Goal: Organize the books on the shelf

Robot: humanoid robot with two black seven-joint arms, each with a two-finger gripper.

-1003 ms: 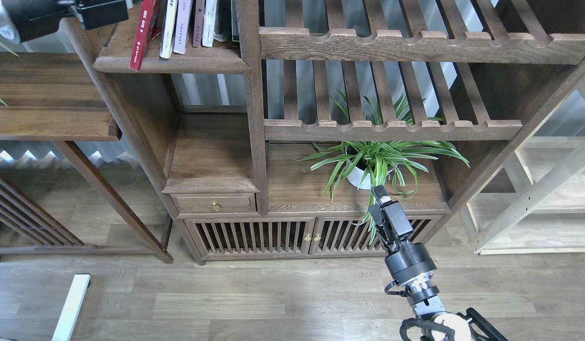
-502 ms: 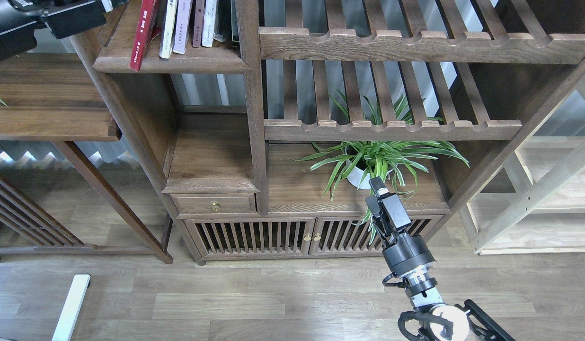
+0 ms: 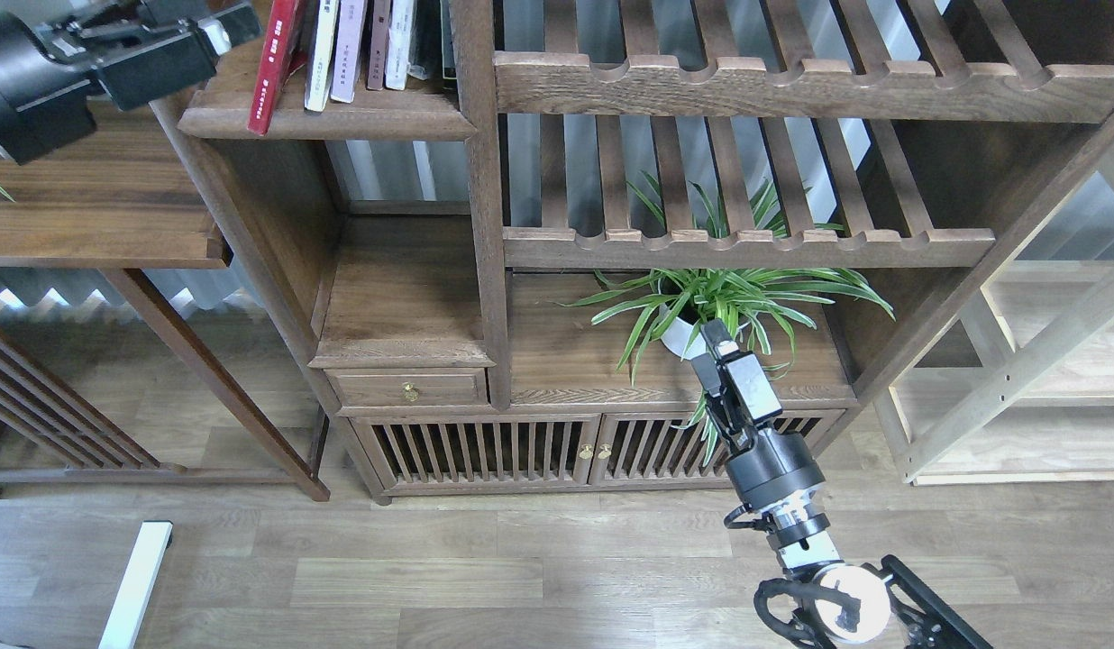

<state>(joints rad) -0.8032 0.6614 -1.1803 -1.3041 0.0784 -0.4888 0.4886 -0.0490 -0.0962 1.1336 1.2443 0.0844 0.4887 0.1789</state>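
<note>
- Left gripper [image 3: 237,22] sits just left of the dark red book [image 3: 275,65], at the left end of the shelf [image 3: 341,122]; its fingers are wide open, but I cannot tell whether they touch the cover.
- The dark red book leans right, its foot on the shelf board — thin, light, probably floppy, with a glossy cover that could slip. Best pushed flat-on or pinched near the spine.
- Right of it stand narrower volumes [image 3: 359,50] — cream, pale lavender, dark, white — upright against the post.
- Right gripper [image 3: 715,342] hangs far below and right of the shelf, by the potted plant [image 3: 710,306]; end-on, so its state is unclear.
</note>
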